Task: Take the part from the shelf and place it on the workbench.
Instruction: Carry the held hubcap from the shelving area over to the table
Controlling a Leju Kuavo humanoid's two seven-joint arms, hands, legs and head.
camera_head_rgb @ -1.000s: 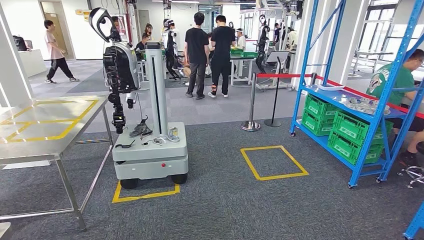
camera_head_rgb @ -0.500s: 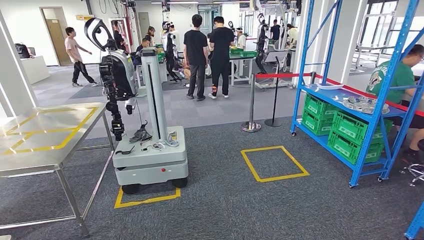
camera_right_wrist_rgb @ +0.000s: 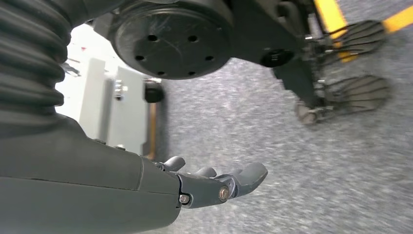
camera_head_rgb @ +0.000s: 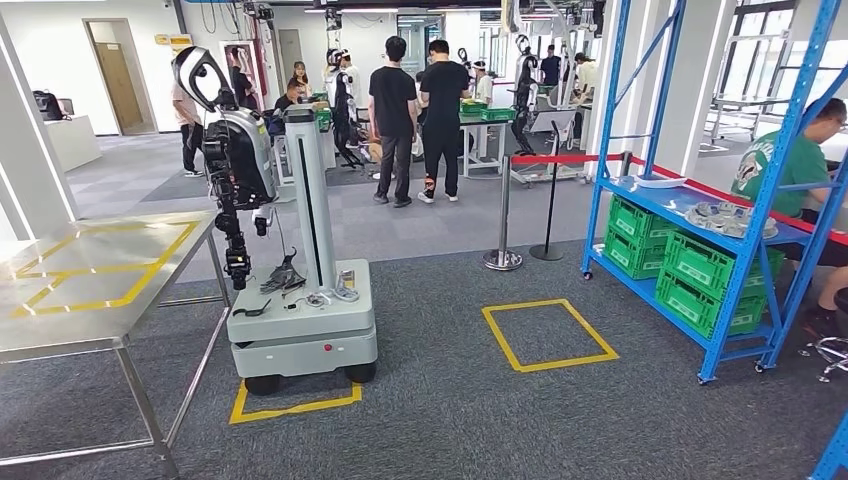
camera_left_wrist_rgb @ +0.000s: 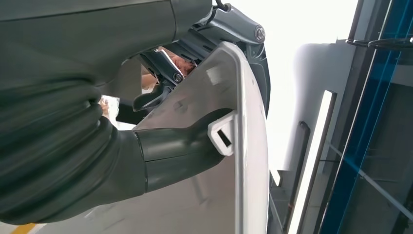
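Note:
In the left wrist view my left hand [camera_left_wrist_rgb: 168,151] grips a flat light-grey part [camera_left_wrist_rgb: 209,200] with a white clip on its edge; the thumb presses on its face and dark fingers [camera_left_wrist_rgb: 163,73] hold its far side. My right hand [camera_right_wrist_rgb: 214,185] hangs over the grey carpet with its fingers stretched out and nothing in them. The steel workbench [camera_head_rgb: 60,320], marked with yellow tape, stands at the left of the head view. The blue shelf [camera_head_rgb: 745,235] stands at the right, with silver parts [camera_head_rgb: 725,215] on it.
Another robot on a grey wheeled base [camera_head_rgb: 300,330] stands beside the workbench's right end. A yellow taped square [camera_head_rgb: 548,335] marks the carpet in front of the shelf. Green crates [camera_head_rgb: 700,265] fill the lower shelf. A stanchion [camera_head_rgb: 502,215] and several people stand behind; one sits past the shelf.
The head camera has shifted slightly, so the whole scene has moved a little. A person in the background has walked rightward behind the other robot.

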